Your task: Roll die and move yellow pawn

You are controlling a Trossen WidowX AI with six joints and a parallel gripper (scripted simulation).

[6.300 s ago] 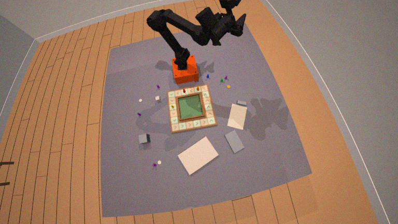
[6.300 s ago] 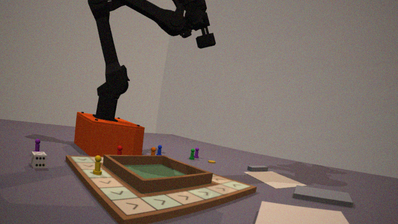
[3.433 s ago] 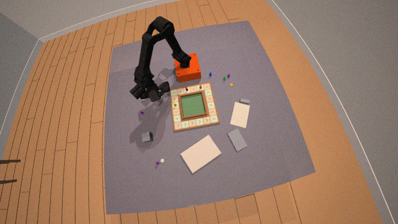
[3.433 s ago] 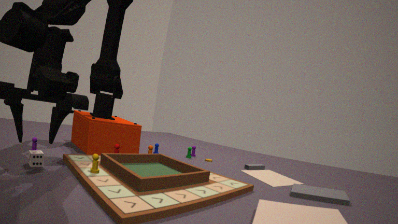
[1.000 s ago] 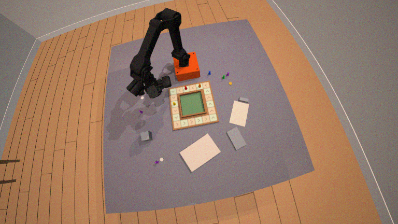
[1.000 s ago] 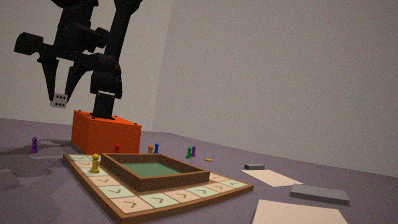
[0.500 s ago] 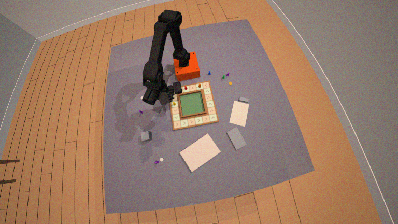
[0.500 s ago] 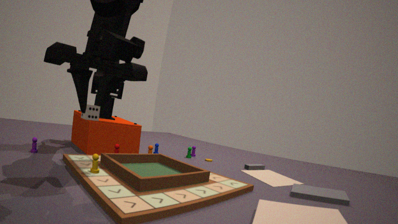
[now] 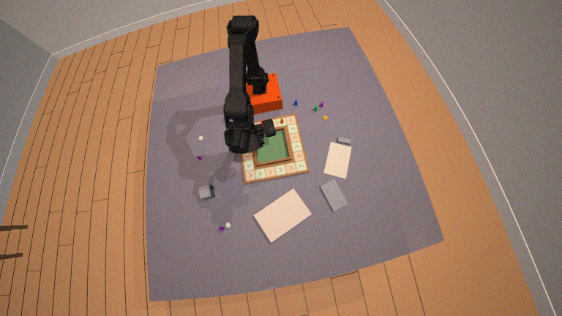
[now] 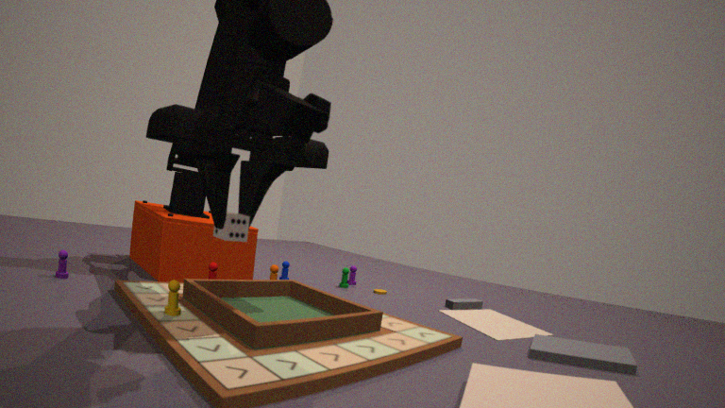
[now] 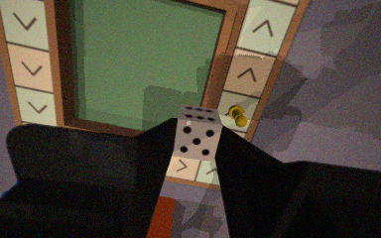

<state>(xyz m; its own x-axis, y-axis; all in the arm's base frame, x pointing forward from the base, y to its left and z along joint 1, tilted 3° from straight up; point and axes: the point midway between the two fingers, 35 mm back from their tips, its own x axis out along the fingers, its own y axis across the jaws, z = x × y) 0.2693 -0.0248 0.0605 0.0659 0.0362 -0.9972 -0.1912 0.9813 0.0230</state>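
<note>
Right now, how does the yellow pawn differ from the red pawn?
The yellow pawn stands on a pale square along the near left side of the board; the red pawn stands farther back, half hidden behind the tray wall, near the orange base. The yellow pawn looks larger only because it is nearer. Both are upright with round heads, and neither is touched by the gripper, which holds the die above.

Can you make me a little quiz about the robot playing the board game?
1. True or false: the claw is pinching the die.
2. Which pawn stands on the board's track beside the tray: A yellow, B green, C blue?
3. Fill in: the floor of the tray is ____.

Key: 1 true. 2 A, the yellow pawn. 3 green.
</note>
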